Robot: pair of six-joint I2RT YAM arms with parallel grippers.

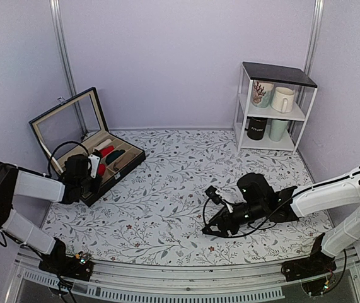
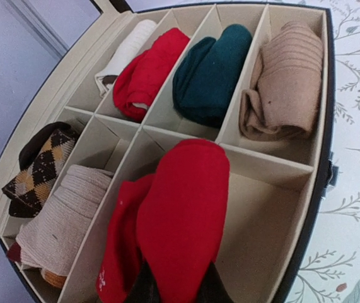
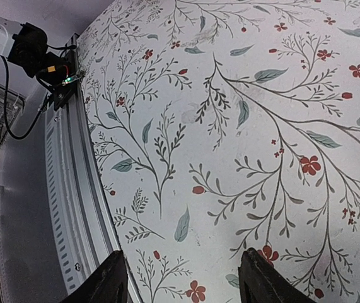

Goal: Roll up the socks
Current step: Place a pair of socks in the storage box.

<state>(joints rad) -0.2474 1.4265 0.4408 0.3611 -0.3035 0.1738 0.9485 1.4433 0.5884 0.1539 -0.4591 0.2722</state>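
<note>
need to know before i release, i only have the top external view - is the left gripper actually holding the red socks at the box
Observer: Yes. The left wrist view shows the left gripper shut on the socks, which are rolled up.
Operator: which slot are they at
Observer: The row nearer that camera, between the beige roll and an empty compartment. Their far end overlaps the cross divider, so they look not fully seated.
Operator: right arm carrying anything
Observer: No. The right wrist view shows the right gripper open over the tablecloth, with nothing between its fingers.
</note>
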